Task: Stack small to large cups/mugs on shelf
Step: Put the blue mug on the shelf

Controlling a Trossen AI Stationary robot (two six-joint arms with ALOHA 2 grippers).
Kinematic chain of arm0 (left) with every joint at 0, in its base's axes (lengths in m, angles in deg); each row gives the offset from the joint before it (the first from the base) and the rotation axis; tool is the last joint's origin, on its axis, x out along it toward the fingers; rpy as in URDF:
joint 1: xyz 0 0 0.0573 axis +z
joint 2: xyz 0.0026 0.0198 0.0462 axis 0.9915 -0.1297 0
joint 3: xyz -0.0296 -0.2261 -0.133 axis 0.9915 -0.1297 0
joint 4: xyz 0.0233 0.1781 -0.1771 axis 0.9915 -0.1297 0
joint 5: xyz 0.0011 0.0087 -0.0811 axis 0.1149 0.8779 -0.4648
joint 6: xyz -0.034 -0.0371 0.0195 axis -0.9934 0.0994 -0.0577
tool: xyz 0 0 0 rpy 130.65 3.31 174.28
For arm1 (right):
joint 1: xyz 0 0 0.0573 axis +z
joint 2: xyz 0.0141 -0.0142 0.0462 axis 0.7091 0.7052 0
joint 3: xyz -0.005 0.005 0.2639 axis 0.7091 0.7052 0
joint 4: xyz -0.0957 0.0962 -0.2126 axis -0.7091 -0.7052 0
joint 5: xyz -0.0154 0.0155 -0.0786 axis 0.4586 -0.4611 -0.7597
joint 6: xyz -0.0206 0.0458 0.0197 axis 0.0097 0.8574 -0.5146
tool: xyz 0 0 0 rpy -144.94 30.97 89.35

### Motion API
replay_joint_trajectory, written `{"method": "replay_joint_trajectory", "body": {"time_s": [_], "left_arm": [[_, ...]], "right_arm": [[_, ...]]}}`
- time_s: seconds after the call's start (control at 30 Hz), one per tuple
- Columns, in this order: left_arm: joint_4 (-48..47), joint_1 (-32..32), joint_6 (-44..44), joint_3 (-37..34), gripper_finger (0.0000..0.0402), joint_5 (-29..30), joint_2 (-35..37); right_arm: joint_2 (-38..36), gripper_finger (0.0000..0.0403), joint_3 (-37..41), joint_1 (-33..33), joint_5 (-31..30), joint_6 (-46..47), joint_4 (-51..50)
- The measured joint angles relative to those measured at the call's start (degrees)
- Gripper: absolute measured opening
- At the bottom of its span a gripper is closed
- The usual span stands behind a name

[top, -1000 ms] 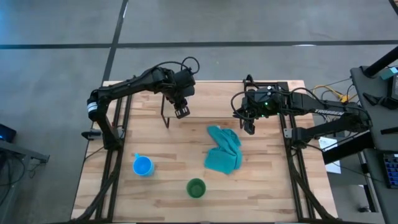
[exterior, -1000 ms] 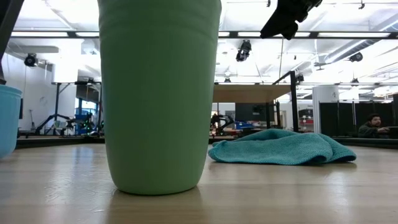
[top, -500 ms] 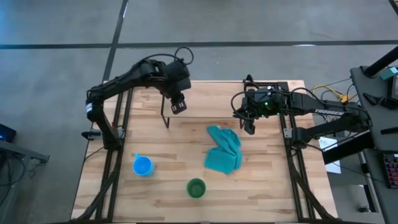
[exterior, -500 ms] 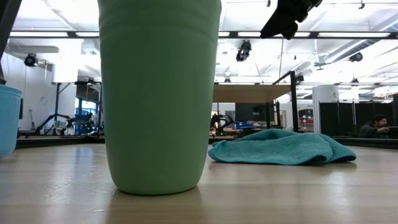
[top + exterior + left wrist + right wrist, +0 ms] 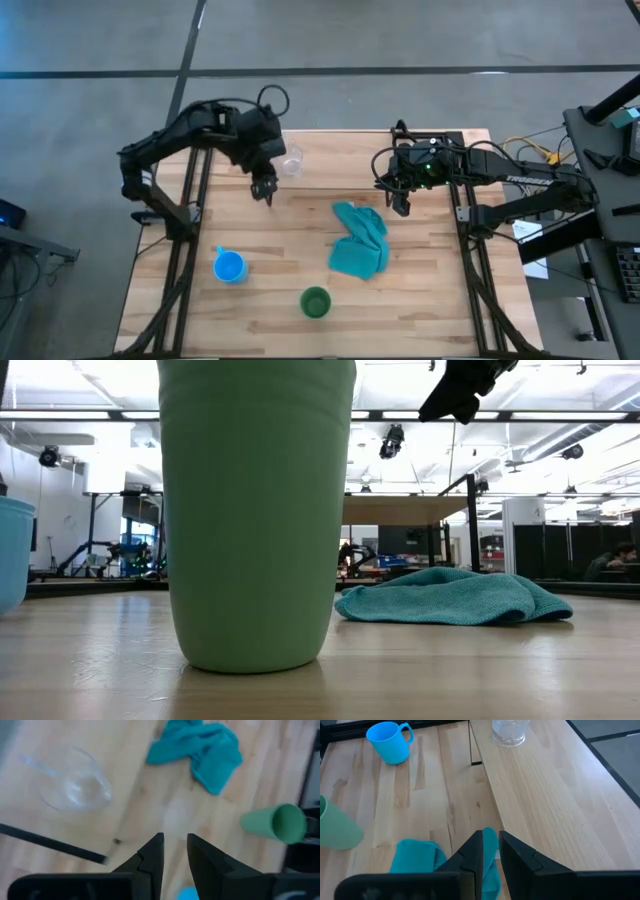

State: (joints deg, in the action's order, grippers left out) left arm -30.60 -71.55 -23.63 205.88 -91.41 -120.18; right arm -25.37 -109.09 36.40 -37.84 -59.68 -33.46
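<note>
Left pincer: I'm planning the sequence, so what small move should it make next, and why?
Probably swing toward the blue mug. The glass cup already stands on the shelf, and the left pincer is empty beside it, while the blue mug waits on the table.

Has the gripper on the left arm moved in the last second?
Yes. In the high view the left gripper has slid leftward, away from the teal cloth, uncovering the clear glass cup on the shelf.

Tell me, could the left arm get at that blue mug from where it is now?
Probably yes. The blue mug stands alone on open table, nothing around it, and the left gripper hangs empty near the shelf, on the mug's side of the table.
</note>
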Motion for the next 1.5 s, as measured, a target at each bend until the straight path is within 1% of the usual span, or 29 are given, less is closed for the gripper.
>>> {"method": "replay_joint_trajectory", "body": {"time_s": [0.1,0.27,0.47,0.63,0.8,0.93,1.2,1.4,1.5], "left_arm": [[-0.1,-2.3,-6.0,-4.5,0.0071,-2.9,1.8],[-0.1,-6.8,-17.0,-14.3,0.007,-3.1,4.8],[-0.1,-11.5,-35.2,-25.9,0.007,-1.9,9.6],[0.3,-17.2,-50.4,-31.5,0.007,-1.3,12.4],[6.7,-23.8,-64.5,-34.1,0.007,-1.0,12.6],[11.7,-28.8,-72.3,-34.2,0.007,-1.0,10.1],[11.0,-34.9,-83.2,-34.2,0.007,-3.4,3.6],[11.1,-37.0,-89.5,-34.2,0.007,-4.6,0.6],[11.1,-37.1,-90.7,-34.3,0.007,-4.7,-0.6]], "right_arm": [[0.0,0.0057,0.0,0.0,0.0,0.0,0.0],[0.0,0.0057,0.0,0.0,0.0,0.0,0.0],[0.0,0.0057,0.0,0.0,0.0,-0.6,0.0],[0.0,0.0056,0.0,0.0,0.0,-3.8,0.1],[0.0,0.0056,0.0,0.0,0.0,-6.2,0.2],[0.0,0.0056,0.0,0.0,0.0,-7.8,1.3],[0.0,0.0056,0.0,0.0,0.0,-9.7,4.7],[0.0,0.0056,0.0,0.0,0.2,-9.5,4.7],[0.0,0.0056,0.0,0.0,1.8,-10.1,4.7]]}}
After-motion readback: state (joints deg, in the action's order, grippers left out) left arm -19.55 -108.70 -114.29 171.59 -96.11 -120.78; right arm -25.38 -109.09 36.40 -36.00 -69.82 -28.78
